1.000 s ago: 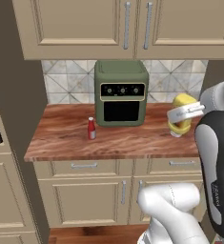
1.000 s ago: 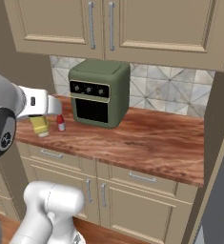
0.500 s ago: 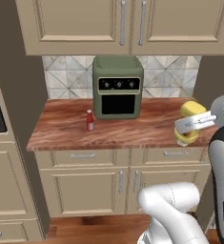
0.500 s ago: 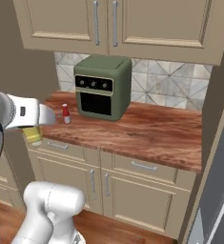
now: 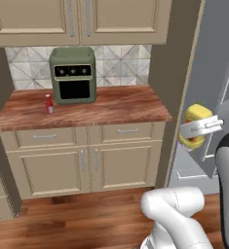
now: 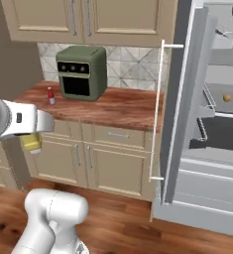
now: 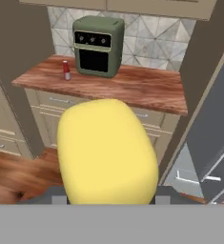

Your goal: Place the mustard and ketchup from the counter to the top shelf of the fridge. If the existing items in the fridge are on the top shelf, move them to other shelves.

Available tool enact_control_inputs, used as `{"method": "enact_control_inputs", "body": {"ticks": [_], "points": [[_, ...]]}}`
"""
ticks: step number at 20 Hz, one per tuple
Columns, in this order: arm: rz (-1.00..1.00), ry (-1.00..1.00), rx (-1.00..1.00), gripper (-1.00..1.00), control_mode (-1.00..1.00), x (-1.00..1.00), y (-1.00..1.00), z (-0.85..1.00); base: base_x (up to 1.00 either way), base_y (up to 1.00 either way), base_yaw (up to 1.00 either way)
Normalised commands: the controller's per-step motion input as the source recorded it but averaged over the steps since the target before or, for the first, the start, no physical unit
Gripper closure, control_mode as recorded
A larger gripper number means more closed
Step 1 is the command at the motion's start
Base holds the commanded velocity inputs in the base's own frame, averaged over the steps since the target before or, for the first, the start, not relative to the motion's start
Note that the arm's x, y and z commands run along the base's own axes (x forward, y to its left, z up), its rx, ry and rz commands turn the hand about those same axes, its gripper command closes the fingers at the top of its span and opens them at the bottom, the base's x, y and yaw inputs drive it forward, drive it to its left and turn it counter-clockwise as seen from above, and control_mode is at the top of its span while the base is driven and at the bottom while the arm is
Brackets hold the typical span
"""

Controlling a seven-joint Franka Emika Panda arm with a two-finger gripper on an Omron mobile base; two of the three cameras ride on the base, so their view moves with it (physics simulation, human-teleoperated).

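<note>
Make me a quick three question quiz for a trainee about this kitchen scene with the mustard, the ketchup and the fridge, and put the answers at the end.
1. True or false: the mustard stands on the counter.
2. Which stands beside the green oven? A: the ketchup. B: a kettle. C: a mug.
3. Fill in the missing word: the fridge door stands ____.

Key:
1. False. The gripper holds the mustard in the air, off the counter, in front of the fridge.
2. A. The ketchup stands on the counter to the oven's left in both base views.
3. Open. The right base view shows its shelves, with a small orange ball on one.
</note>
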Motion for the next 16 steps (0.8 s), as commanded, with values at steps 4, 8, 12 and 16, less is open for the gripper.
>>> {"method": "enact_control_inputs", "body": {"ticks": [4, 8, 12, 16], "points": [[0.0, 0.0, 0.0, 1.0, 1.0, 0.0, 0.0, 0.0, -0.82, -1.0, -0.4], [0.0, 0.0, 0.0, 1.0, 1.0, 0.0, 0.0, 0.0, -0.34, -1.0, -0.42], [0.0, 0.0, 0.0, 1.0, 1.0, 0.0, 0.0, 0.0, -0.02, -1.0, -0.35], [0.0, 0.0, 0.0, 1.0, 1.0, 0.0, 0.0, 0.0, 0.25, -0.82, -0.12]]}}
